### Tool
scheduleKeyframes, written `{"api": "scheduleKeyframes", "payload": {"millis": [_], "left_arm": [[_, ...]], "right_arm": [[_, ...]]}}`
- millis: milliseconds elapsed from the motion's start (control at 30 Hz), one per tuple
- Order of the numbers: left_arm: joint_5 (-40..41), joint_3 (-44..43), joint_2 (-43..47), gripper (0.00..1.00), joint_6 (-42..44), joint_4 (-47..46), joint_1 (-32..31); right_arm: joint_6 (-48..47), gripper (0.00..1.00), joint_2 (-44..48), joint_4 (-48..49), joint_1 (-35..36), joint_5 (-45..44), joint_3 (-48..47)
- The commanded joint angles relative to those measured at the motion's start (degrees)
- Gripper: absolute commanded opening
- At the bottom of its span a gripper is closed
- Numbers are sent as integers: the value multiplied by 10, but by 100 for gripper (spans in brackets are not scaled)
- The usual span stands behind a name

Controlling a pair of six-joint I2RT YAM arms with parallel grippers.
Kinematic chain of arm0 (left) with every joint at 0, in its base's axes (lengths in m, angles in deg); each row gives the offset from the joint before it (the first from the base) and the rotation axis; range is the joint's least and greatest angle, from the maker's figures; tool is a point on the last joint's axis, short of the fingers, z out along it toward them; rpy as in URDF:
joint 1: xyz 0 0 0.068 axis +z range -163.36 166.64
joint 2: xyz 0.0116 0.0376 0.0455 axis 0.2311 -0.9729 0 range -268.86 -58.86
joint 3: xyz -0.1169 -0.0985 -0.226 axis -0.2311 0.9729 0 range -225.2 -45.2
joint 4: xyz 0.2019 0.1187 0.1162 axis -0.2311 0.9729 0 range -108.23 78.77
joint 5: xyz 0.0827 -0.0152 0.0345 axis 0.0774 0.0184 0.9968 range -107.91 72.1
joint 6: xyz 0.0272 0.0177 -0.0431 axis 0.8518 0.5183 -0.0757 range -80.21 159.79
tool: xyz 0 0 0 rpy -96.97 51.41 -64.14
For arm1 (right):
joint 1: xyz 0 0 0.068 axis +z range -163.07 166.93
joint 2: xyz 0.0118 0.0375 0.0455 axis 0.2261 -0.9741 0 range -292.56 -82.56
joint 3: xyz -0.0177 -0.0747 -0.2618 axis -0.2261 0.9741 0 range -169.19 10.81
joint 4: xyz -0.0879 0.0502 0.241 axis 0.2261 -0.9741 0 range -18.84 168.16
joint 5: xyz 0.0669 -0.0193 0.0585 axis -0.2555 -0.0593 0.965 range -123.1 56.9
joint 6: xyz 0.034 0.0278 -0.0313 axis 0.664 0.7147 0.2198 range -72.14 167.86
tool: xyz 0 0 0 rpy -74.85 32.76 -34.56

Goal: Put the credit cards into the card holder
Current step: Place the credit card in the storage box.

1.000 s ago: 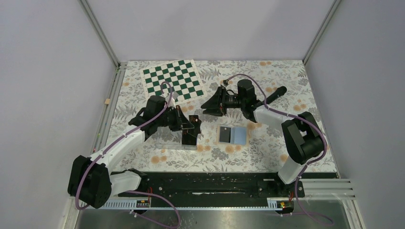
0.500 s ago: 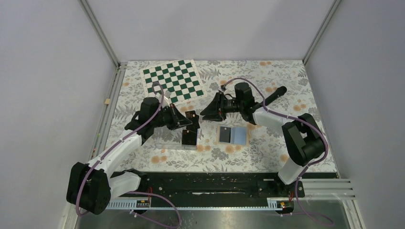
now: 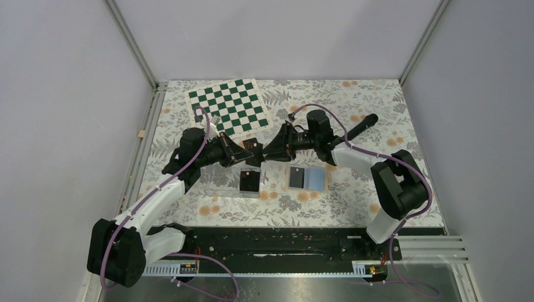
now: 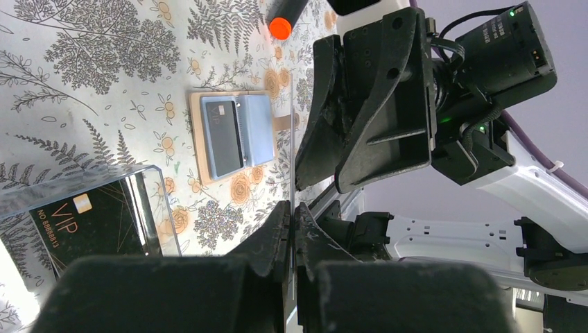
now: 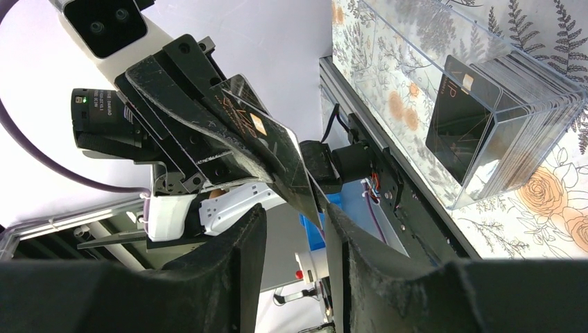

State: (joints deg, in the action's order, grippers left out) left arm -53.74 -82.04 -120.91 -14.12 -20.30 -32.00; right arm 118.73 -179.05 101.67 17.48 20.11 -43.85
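Note:
My left gripper (image 3: pixel 244 152) is shut on a black credit card (image 3: pixel 254 147) and holds it in the air above the clear tray (image 3: pixel 221 187). In the left wrist view the card (image 4: pixel 293 146) is edge-on between the closed fingers. My right gripper (image 3: pixel 267 153) is open and faces the left one. In the right wrist view the held card (image 5: pixel 267 142) has its lower corner between my right fingertips (image 5: pixel 295 243), close to one finger (image 5: pixel 347 250). The tan card holder (image 3: pixel 308 178) lies open, blue lining up, with one black card (image 3: pixel 296 177) in it.
The clear tray holds several more black cards (image 3: pixel 250 180), also seen in the right wrist view (image 5: pixel 485 118). A green chessboard (image 3: pixel 228 107) lies at the back left. A black marker (image 3: pixel 360 128) with an orange tip (image 4: pixel 280 28) lies behind the right arm.
My left gripper lifted the card off the tray and drew it up and back. My right gripper moved only slightly, toward the front, and its open fingers are now around the card's corner.

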Motion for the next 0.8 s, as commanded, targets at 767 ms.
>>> {"api": "scheduleKeyframes", "payload": {"millis": [767], "left_arm": [[-57, 16, -4, 0, -41, -100, 6]], "right_arm": [[80, 40, -49, 152, 26, 26, -21]]}}
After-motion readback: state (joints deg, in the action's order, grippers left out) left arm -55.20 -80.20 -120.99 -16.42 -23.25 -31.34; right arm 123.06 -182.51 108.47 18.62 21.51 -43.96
